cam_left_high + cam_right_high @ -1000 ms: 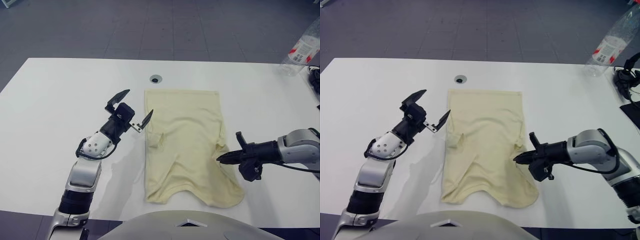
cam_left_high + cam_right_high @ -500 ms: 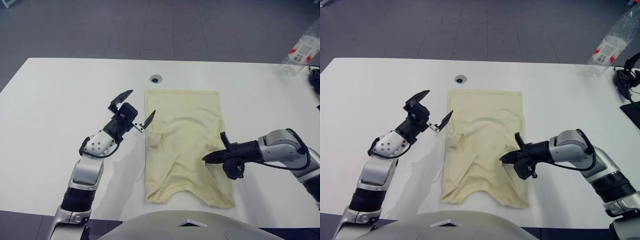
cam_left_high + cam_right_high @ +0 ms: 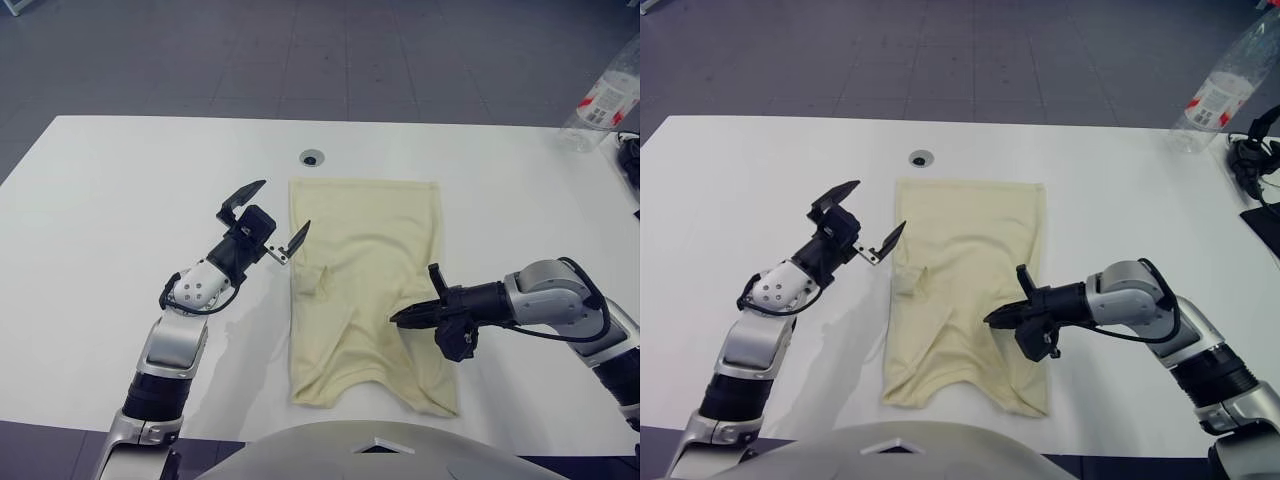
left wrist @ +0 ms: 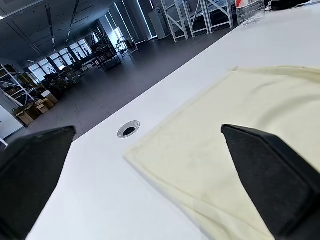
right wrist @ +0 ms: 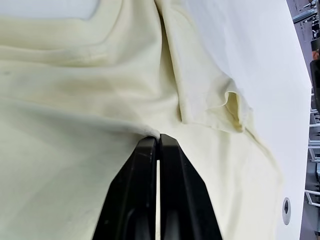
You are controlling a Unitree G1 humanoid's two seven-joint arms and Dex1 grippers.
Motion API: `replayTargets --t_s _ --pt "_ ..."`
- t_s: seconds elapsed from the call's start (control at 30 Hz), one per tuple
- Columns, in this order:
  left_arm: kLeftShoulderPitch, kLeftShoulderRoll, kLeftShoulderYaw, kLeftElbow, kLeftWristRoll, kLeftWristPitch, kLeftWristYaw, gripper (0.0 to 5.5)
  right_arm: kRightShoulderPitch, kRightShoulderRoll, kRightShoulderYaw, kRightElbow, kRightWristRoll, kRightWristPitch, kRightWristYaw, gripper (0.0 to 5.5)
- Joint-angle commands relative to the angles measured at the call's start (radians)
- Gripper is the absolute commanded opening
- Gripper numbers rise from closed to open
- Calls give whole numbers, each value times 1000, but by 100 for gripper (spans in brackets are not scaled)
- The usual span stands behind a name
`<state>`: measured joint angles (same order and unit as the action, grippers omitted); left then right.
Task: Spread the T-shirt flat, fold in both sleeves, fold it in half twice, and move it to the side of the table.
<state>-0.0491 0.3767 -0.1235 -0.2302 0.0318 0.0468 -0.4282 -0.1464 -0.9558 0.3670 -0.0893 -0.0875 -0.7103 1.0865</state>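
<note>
Right gripper (image 3: 394,318), lower centre-right, clamped tight on T-shirt (image 3: 365,235) sleeve fabric, likely to fold it inward; left gripper (image 3: 281,205), centre-left, spread wide, empty, beside the cloth's edge.

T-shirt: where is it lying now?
In the left eye view, the T-shirt lies mid-table below the cable hole, beside the left end effector, pinched by the right end effector.

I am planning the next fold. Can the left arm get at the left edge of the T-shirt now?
Probably yes. The left end effector is open beside the left edge of the T-shirt, with one fingertip reaching over it. The right end effector grips the other side.
</note>
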Motion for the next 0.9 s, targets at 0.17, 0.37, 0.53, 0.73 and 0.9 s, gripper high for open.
replayTargets --t_s 0.17,0.37,0.53,0.73,0.9 --pt "-4 14 0 4 11 -4 -13 540 32 0 -1 33 -76 91 -22 104" --pt "1 15 1 -1 11 -3 -19 540 40 16 -35 7 -11 158 -39 204" --pt "6 15 -2 -4 13 -4 -25 540 42 21 -123 -42 165 279 -45 281" --pt "10 18 -4 -6 14 -7 -30 540 -5 33 -235 45 298 443 -45 388" --pt "6 23 -6 6 14 -17 -37 540 -6 39 -176 215 248 434 53 476"
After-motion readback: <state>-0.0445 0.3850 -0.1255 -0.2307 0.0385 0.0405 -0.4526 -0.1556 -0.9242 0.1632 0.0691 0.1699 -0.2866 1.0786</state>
